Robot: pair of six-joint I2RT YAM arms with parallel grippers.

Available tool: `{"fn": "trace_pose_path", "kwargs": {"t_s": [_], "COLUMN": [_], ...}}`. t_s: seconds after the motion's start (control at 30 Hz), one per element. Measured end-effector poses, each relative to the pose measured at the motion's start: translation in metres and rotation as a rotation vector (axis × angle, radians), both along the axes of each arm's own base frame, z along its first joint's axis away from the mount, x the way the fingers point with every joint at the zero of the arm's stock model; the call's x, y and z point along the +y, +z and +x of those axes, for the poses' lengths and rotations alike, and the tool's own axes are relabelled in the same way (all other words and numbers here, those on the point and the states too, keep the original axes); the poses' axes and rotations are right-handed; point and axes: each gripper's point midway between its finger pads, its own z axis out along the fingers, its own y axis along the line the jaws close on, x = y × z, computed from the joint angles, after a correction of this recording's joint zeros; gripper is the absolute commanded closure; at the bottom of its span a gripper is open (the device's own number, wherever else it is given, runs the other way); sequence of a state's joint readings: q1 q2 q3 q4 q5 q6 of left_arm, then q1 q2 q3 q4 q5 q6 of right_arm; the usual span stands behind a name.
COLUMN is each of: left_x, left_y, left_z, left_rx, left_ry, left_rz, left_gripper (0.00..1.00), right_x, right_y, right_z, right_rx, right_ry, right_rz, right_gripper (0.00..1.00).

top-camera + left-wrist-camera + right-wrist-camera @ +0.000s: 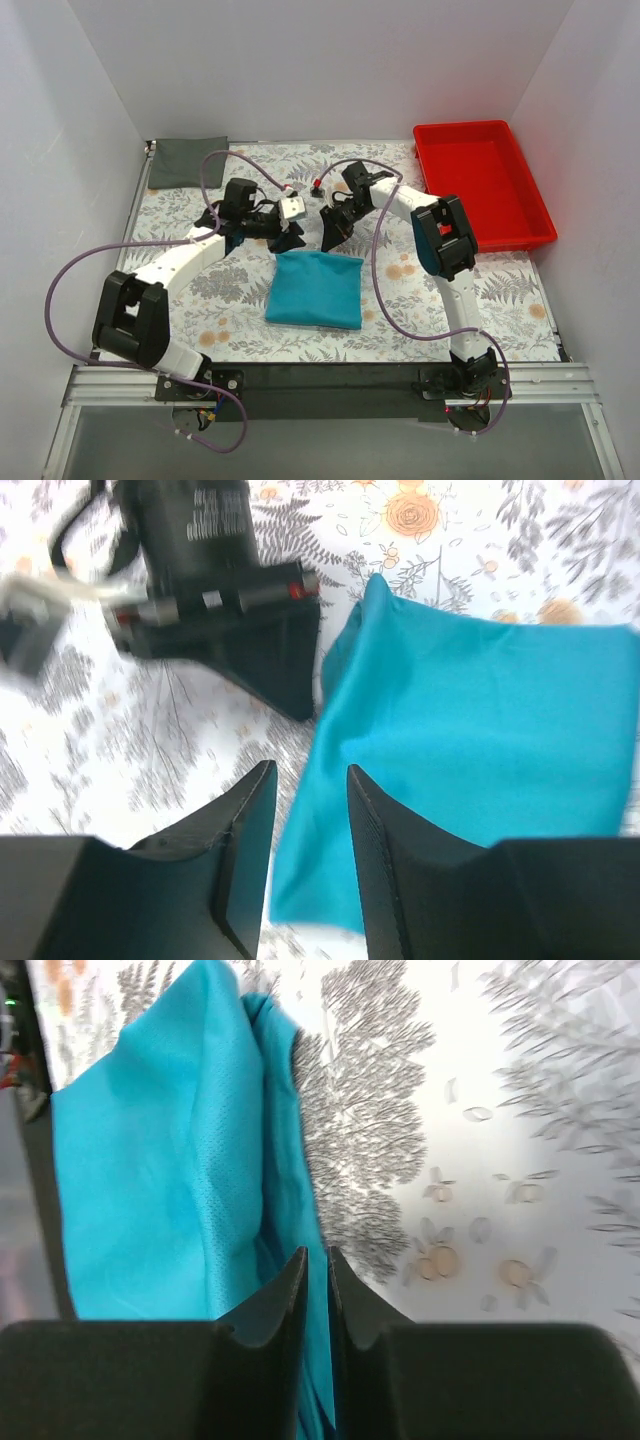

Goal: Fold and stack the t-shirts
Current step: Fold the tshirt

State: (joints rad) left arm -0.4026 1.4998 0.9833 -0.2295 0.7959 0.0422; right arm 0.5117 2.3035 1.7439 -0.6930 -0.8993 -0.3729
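The teal t-shirt [316,288] lies folded as a rough rectangle on the floral cloth in front of both grippers. The dark grey t-shirt [187,160] lies flat and folded at the back left corner. My left gripper [291,236] is open well above the teal shirt's back left edge, with the shirt [470,720] showing under its jaws [308,770]. My right gripper [331,236] is at the back edge. Its jaws [316,1252] are almost together, and the teal shirt's edge [180,1160] runs into the thin gap between them.
A red plastic tray [520,215] stands at the back right, empty. The floral table cloth [500,300] covers the table. White walls close in the left, back and right sides. The right gripper's body [200,540] sits close in front of the left wrist camera.
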Motion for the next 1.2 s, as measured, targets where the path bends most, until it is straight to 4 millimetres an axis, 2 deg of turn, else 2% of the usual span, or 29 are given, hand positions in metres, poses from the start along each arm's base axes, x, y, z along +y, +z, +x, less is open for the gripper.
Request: {"fn": "trace_pose_path", "kwargs": {"t_s": [0.07,0.13,0.23,0.33,0.4,0.5,0.67,1.0,1.13,1.2], "left_x": [0.012,0.023,0.044,0.058,0.065,0.071,0.073,0.074,0.075,0.074], "left_y": [0.006,0.007,-0.004,-0.017,-0.03,-0.048,-0.069,-0.094,-0.099,-0.099], "left_z": [-0.002,-0.001,0.002,0.014,0.02,0.017,0.012,0.02,0.019,0.018], "left_rx": [0.073,0.143,0.295,0.453,0.547,0.662,0.756,0.817,0.834,0.839], "left_ry": [0.057,0.111,0.216,0.305,0.358,0.41,0.436,0.456,0.458,0.458], "left_rz": [-0.025,-0.043,-0.051,-0.056,-0.056,-0.042,-0.018,0.024,0.033,0.034], "left_gripper": [0.64,0.59,0.55,0.48,0.47,0.45,0.45,0.46,0.5,0.57], "right_x": [-0.002,-0.006,-0.02,-0.038,-0.051,-0.068,-0.077,-0.078,-0.079,-0.079], "right_y": [0.007,0.013,0.021,0.028,0.032,0.034,0.027,0.016,0.012,0.012], "right_z": [0.012,0.023,0.03,0.031,0.022,0.006,-0.013,-0.018,-0.018,-0.018], "right_rx": [-0.061,-0.119,-0.169,-0.191,-0.183,-0.162,-0.133,-0.122,-0.118,-0.12], "right_ry": [0.0,0.001,0.003,0.0,-0.003,-0.001,0.03,0.059,0.062,0.063], "right_rz": [-0.018,-0.039,-0.075,-0.101,-0.118,-0.138,-0.155,-0.162,-0.171,-0.172], "right_gripper": [0.8,0.71,0.49,0.41,0.41,0.4,0.4,0.48,0.52,0.53]}}
